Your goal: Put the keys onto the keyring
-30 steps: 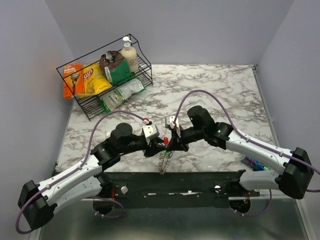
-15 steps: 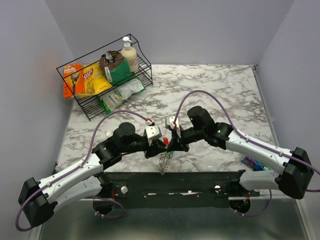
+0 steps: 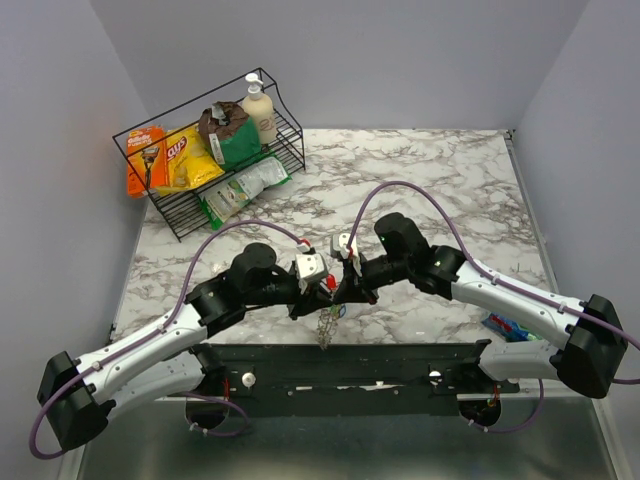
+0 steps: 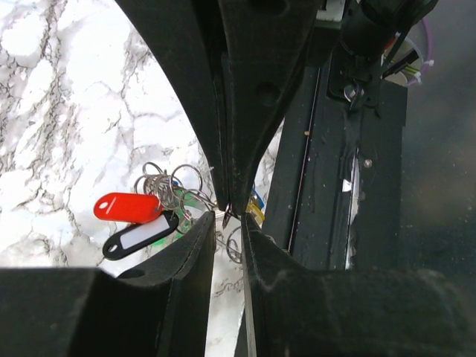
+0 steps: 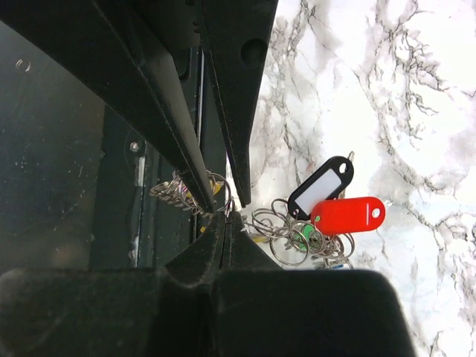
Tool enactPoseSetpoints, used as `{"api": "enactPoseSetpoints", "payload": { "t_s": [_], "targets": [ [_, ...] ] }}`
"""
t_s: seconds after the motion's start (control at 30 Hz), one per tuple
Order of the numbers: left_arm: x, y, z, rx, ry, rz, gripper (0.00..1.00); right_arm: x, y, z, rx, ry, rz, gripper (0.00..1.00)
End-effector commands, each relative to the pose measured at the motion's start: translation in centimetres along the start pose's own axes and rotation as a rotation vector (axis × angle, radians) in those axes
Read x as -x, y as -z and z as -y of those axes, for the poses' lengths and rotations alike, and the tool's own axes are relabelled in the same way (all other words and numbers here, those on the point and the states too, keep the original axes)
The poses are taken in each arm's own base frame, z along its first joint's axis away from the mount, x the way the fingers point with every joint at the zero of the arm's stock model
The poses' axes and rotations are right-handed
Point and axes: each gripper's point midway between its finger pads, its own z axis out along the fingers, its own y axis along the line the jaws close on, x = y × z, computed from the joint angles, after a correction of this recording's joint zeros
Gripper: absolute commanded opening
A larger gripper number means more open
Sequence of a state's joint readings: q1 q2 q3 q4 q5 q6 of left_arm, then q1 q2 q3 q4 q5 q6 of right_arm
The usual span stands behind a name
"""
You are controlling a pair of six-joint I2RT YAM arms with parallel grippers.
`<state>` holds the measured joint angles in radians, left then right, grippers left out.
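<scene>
Reading this as the threading step: both arms meet just above the near edge of the white grey-veined marble worktop (image 3: 450,180), their tips all but touching. Right gripper (image 5: 225,221): jaws closed to a point on thin wire, but I cannot tell which loop they pinch. Left gripper (image 4: 229,223): jaws a little apart, with the thin round silver wire keyring (image 5: 216,187) sitting between them. I cannot tell whether they bear on it or only straddle it. The short silver chain (image 5: 167,192) trails off the ring on the far side of one left finger. On the other side is a tangle of small rings with the small keys with coloured plastic heads (image 5: 301,236), too jumbled to count. With them are a red oval plastic tag (image 5: 346,214) and a black plastic tag with a white label (image 5: 320,186), touching each other. From above, the whole bundle reads as a narrow strand, long axis running from the tips toward the black base rail (image 3: 400,355); I judge it to be hanging. From the right wrist, the red tag lies long-ways across the view and the black one slants. Next move, as I judge it: pry the ring's coil open and feed one key's hole onto the wire end, which calls for very fine alignment and a steady ring.
</scene>
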<state>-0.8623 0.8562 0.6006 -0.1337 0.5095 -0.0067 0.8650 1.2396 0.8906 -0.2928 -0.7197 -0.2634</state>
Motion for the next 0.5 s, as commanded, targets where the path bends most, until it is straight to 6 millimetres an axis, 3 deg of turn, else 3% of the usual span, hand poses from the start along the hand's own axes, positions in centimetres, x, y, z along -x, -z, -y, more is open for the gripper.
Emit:
{"api": "enactPoseSetpoints", "payload": {
  "t_s": [0.0,0.47],
  "targets": [
    [0.31,0.56,0.1,0.011,-0.031,-0.015,0.29,2.09,0.23,-0.63,0.025,0.057,0.066,0.0],
    [0.58,-0.3,-0.25,0.008,-0.036,0.015,0.21,2.25,0.27,-0.79,0.034,0.059,0.071,0.0]
  ]
}}
